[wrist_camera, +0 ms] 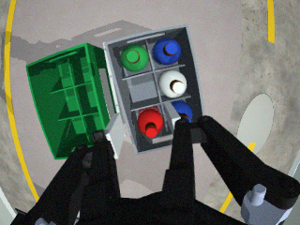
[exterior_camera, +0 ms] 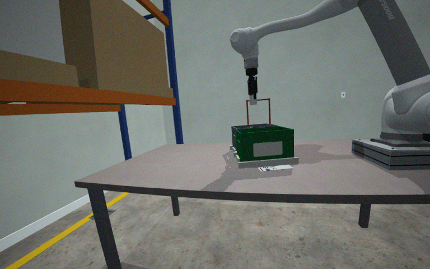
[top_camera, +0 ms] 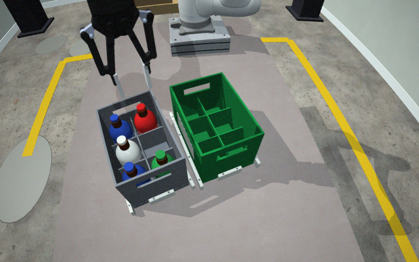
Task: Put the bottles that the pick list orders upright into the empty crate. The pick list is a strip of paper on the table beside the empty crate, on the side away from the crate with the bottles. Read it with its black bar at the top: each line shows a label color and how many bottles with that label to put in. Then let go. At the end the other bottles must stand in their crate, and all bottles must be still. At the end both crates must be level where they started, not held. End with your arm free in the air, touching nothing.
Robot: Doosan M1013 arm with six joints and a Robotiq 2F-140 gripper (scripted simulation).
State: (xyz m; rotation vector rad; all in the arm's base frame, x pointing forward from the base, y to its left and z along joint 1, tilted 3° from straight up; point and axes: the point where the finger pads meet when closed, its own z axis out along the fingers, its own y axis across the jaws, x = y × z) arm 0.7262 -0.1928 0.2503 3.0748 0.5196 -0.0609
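Hovering half-closed, the fingers (top_camera: 136, 91) (exterior_camera: 253, 102) grip nothing; nearer blue bottle (top_camera: 119, 132) (wrist_camera: 187, 112) upright in grey crate (top_camera: 105, 145) (exterior_camera: 233, 139) (wrist_camera: 200, 89), at two o'clock from their midpoint, wrist view.

in the exterior view, the print on the pick list (exterior_camera: 275, 168) is too small to read, and the crate walls hide the bottle bodies. in the top view, the upper picture edge cuts the robot arm (top_camera: 229, 6); the gray crate's front wall (top_camera: 154, 180) partly hides the green-capped bottle (top_camera: 161, 158).
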